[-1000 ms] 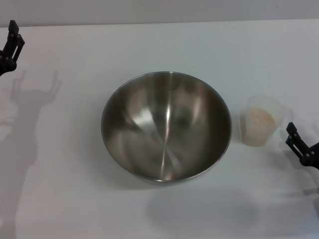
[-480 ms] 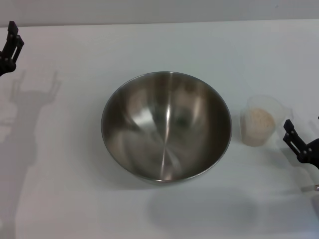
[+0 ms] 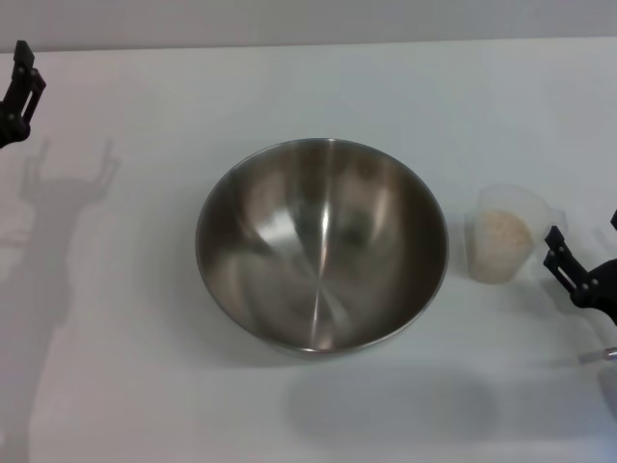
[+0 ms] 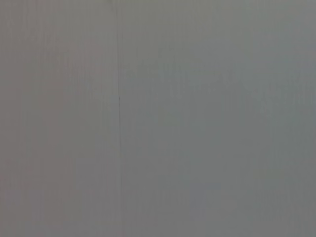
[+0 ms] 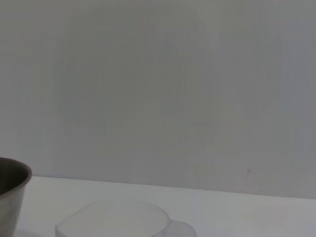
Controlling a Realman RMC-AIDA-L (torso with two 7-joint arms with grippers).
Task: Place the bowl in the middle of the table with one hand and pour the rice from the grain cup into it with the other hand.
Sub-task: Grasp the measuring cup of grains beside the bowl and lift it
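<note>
The steel bowl (image 3: 322,243) stands upright and empty in the middle of the white table (image 3: 318,87). The clear grain cup (image 3: 503,234) stands just right of it, holding pale rice (image 3: 504,231). My right gripper (image 3: 584,241) is low at the right edge, just right of the cup and apart from it, fingers spread and empty. The right wrist view shows the cup's rim (image 5: 118,222) close by and the bowl's edge (image 5: 12,187). My left gripper (image 3: 19,89) is at the far left back edge, away from everything. The left wrist view shows only a plain grey surface.
A grey wall (image 5: 158,89) rises behind the table's back edge. Bare tabletop lies left of the bowl and in front of it, crossed by the arms' shadows (image 3: 53,222).
My right gripper has moved a little back, level with the cup's right side. The left gripper has stayed in place. Bowl and cup have not moved.
</note>
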